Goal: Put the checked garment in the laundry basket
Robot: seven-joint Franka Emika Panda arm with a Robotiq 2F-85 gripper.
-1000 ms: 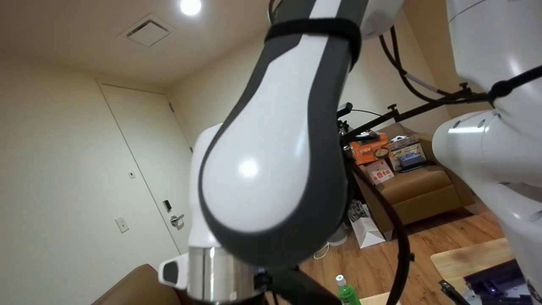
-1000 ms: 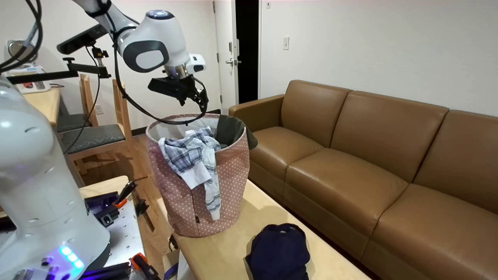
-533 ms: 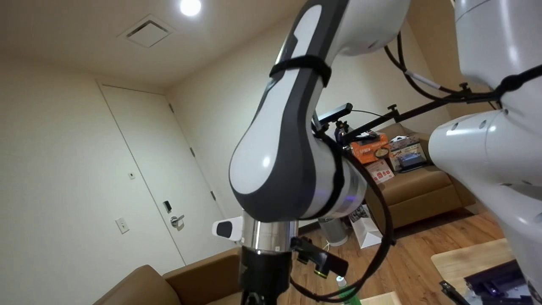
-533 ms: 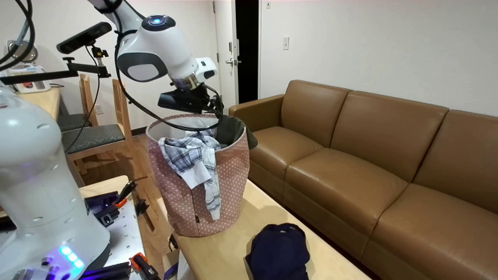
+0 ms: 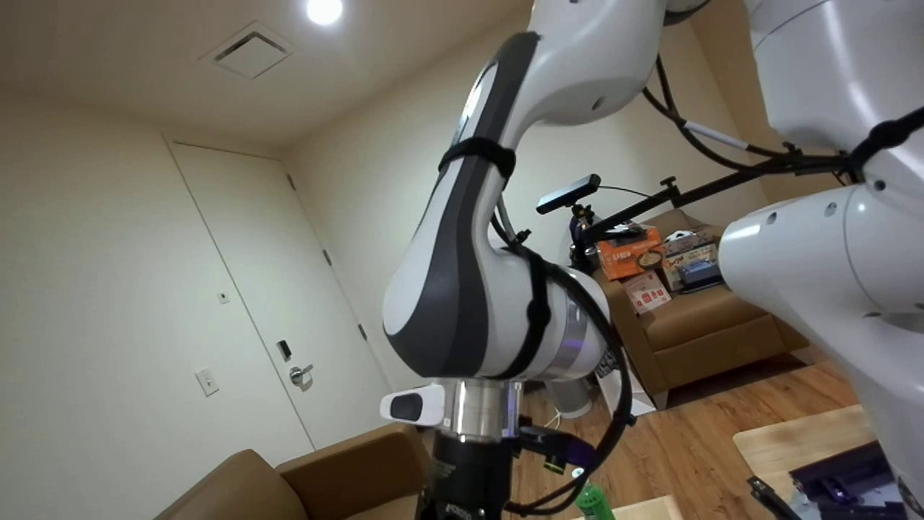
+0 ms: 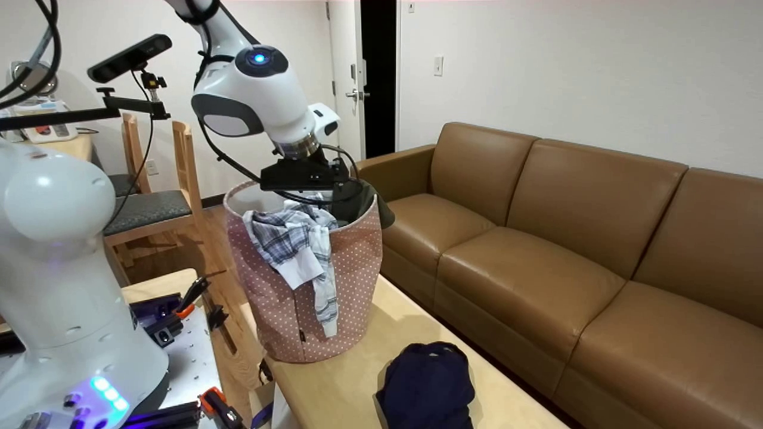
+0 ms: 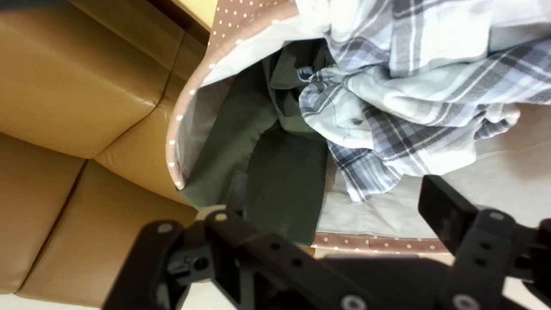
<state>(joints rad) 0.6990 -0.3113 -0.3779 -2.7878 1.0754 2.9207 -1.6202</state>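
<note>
End effector (image 7: 338,196) at the mouth of the laundry basket (image 6: 357,274), jaws parted wide. Basket dusty pink with white dots, pale lining. Checked garment (image 6: 289,235) partly inside, partly draped over the rim, a length hanging down the outer wall. Dark green cloth (image 7: 286,181) inside too, spilling over the rim. Bench (image 6: 334,390) of pale wood: basket upright on it, navy cloth bundle (image 6: 428,387) near. Brown sofa (image 6: 524,274) alongside; white door (image 6: 347,53) beyond.
</note>
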